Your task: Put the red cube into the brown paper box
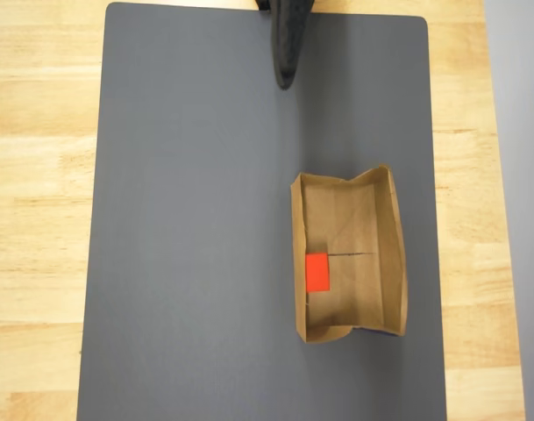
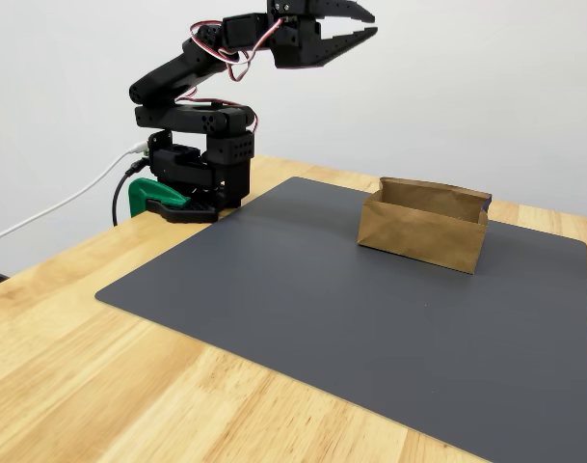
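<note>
On the floor of the brown paper box (image 1: 391, 254), against its left wall in the overhead view: the red cube (image 1: 316, 271), small, bright red-orange, squarish with softened corners, matte. It lies flat and loose, touched by nothing, beside the fold line that crosses the floor; by that placement the task reads as done.

Box: tan kraft paper, rectangular, low walls uneven and slightly bowed, corners creased by hand. Open top, hence the cube shows from above while the fixed view gives the outer wall (image 2: 420, 231).

Mat (image 1: 196, 228): dark grey, smooth, rounded corners, carrying the box right of centre. Table (image 1: 39, 175): pale wood, visible grain.

Gripper (image 2: 365, 26): black, held high above the mat's far edge, well apart from the box, fingers spread, nothing between them. Arm folded back over its base, a posture that suits parking clear of the work.
</note>
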`<act>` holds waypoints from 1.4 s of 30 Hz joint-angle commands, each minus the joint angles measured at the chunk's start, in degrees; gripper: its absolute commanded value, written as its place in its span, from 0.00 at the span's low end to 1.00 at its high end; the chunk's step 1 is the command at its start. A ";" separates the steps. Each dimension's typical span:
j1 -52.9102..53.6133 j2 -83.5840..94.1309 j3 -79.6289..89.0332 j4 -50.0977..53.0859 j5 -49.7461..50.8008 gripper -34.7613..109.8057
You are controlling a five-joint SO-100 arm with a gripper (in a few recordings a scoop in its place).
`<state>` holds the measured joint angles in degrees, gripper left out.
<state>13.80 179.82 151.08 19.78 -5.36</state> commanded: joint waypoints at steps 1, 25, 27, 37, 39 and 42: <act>0.09 0.18 2.11 1.49 0.00 0.24; -1.14 0.26 2.11 43.33 1.85 0.24; -1.14 0.26 2.11 43.33 1.85 0.24; -1.14 0.26 2.11 43.33 1.93 0.24; -1.14 0.26 2.11 43.33 1.93 0.24; -1.14 0.26 2.11 43.33 1.93 0.24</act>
<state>11.87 180.26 153.19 62.84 -3.16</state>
